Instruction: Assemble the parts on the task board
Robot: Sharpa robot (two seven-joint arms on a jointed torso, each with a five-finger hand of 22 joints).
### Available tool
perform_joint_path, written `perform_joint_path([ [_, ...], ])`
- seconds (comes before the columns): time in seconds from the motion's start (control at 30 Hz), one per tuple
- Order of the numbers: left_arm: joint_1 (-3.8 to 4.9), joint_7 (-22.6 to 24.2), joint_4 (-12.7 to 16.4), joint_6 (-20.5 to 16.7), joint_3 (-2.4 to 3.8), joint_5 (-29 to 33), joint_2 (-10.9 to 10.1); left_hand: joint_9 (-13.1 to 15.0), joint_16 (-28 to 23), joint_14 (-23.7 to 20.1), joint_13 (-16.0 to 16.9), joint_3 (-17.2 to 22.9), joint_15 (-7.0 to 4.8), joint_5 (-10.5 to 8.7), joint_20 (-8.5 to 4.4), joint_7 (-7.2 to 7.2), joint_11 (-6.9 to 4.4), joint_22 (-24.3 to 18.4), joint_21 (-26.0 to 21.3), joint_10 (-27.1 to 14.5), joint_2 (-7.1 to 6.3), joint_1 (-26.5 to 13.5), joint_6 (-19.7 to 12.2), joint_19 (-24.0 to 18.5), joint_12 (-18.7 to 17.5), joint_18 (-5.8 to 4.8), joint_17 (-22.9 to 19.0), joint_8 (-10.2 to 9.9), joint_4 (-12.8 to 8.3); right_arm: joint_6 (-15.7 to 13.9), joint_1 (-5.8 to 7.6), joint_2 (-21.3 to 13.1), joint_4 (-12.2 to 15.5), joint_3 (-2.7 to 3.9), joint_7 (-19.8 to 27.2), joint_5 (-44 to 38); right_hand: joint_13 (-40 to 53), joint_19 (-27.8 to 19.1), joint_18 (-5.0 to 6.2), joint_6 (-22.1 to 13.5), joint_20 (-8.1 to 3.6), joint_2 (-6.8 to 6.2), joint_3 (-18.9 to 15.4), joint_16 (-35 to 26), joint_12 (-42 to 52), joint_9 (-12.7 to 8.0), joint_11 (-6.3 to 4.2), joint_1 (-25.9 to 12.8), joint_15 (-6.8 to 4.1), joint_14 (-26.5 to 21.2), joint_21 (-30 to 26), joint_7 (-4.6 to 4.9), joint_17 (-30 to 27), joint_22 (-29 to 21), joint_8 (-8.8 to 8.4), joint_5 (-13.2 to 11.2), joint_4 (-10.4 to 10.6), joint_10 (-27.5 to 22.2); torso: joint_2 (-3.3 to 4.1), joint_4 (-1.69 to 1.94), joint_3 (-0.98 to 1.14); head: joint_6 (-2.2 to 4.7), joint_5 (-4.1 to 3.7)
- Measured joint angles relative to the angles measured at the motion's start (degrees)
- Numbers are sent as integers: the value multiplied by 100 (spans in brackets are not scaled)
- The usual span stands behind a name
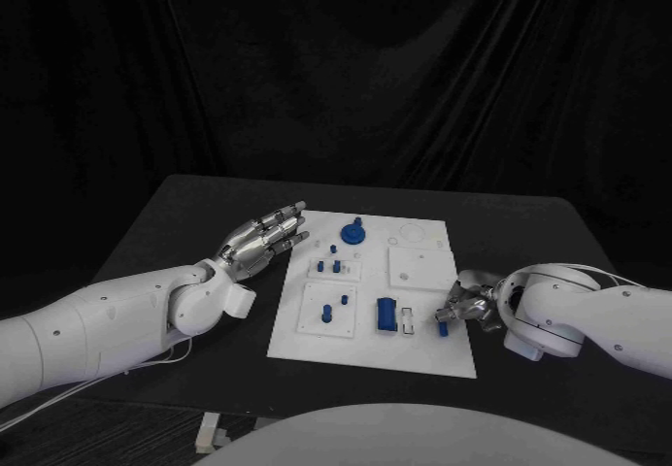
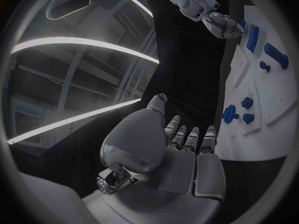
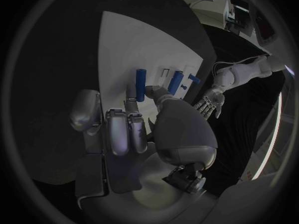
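One task board (image 1: pixel 367 345), perhaps seven parts (image 1: pixel 384 316)

The task board (image 1: pixel 420 354) is a white rectangular plate lying flat in the middle of the black table, its long sides running from near to far. A round blue part with a knob (image 1: pixel 353 232) sits at its far left. Two small blue pegs (image 1: pixel 330 264) stand just nearer. A blue peg (image 1: pixel 328 313) stands in the near-left square panel. A larger blue block (image 1: pixel 384 316) stands right of it. A short blue cylinder (image 1: pixel 443 328) is held in the right hand above the near right edge.
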Motion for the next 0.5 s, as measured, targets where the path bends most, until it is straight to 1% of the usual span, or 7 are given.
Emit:
perform_joint_path([
  [0.03,0,0,-2,1,0,0,1,0,0,0,0,0,0,0,0,0,0,0,0,0,0,0,0,0,0,0,0,0,0,-52,6,19,5,0,19,122,0,0,0,0,0,0,44,24,0,15,0,-24,0,0,63,0,0,0,31,1,-27,0,0,0,0,0,0],
  [0.07,-1,0,-3,1,0,0,2,0,0,0,0,0,0,0,0,0,0,0,0,0,0,0,0,0,0,0,0,0,0,-98,11,41,6,0,38,237,0,0,-1,0,0,-5,141,39,0,24,0,-93,0,0,100,0,0,0,48,1,-109,0,0,0,0,0,0],
  [0.2,-3,-1,-11,4,0,0,13,0,0,0,0,0,0,0,0,0,0,0,0,0,0,0,0,0,0,0,0,0,0,-262,20,187,-18,2,114,721,0,22,0,-9,-22,17,220,39,0,70,9,-175,2,-1,132,8,0,0,82,-93,-188,-9,-1,5,2,0,-17],
  [0.37,-5,-1,-20,8,0,0,20,0,0,0,0,0,0,0,0,0,0,0,0,0,0,0,0,0,0,0,0,0,0,-369,20,344,-120,2,182,1063,-1,22,0,-58,-22,46,222,39,0,102,9,-249,2,-1,132,-27,0,0,116,-223,-190,-9,-2,11,3,0,-29],
  [0.4,-5,-1,-21,9,0,0,23,0,0,0,0,0,0,0,0,0,0,0,0,0,0,0,0,0,0,0,0,0,0,-387,20,382,-149,2,195,1119,-1,22,0,-61,-22,41,306,39,0,110,9,-305,2,-2,132,-24,0,-1,119,-253,-252,-9,-1,10,3,0,-22],
  [0.43,-5,-1,-21,10,0,0,25,0,0,0,0,0,0,0,0,0,0,0,0,0,0,0,0,0,0,0,0,0,0,-399,20,409,-170,2,204,1154,-1,22,-1,-71,-22,32,435,39,0,110,9,-328,2,-1,132,-33,0,-1,122,-299,-372,-9,0,8,3,0,-16],
  [0.5,-5,-2,-21,12,0,0,27,0,0,0,0,0,0,0,0,0,0,0,0,0,0,0,0,0,0,0,0,0,0,-418,20,462,-215,2,221,1213,-1,22,0,-92,-22,34,438,39,0,118,9,-357,2,-2,132,-53,0,-1,148,-363,-375,-9,2,5,3,0,-15],
])
